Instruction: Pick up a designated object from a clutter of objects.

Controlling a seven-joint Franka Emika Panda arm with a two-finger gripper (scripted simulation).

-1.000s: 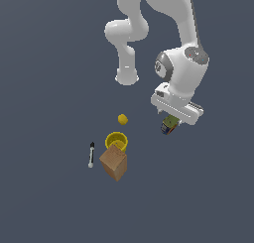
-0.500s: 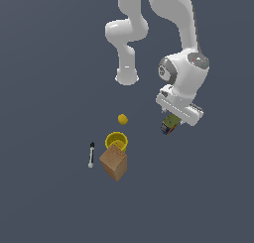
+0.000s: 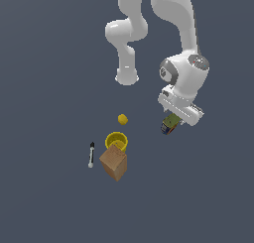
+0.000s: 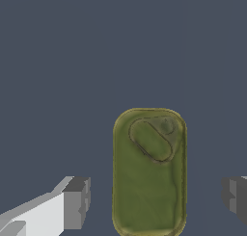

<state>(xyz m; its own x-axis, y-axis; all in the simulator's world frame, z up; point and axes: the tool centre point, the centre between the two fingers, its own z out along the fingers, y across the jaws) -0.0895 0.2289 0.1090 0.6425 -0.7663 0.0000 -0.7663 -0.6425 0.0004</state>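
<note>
Gripper [image 3: 171, 124] sits right over the can [image 3: 171, 123], fingers [image 4: 75, 202] spread wide either side, not touching it. The can lies at three o'clock from the yellow ball [image 3: 122, 119], well apart.

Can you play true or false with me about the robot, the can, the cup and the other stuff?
1. The gripper is open around the can. True: a finger shows on each side, with a gap to the can.
2. The yellow cup stands right next to the brown box. True.
3. The ball is inside the cup. False: it lies apart on the floor, beyond the cup.
4. The marker lies on top of the box. False: it lies on the floor, on the exterior view's left of the box.
5. The can's top is red. False: it is olive-green, with a pull tab.
</note>
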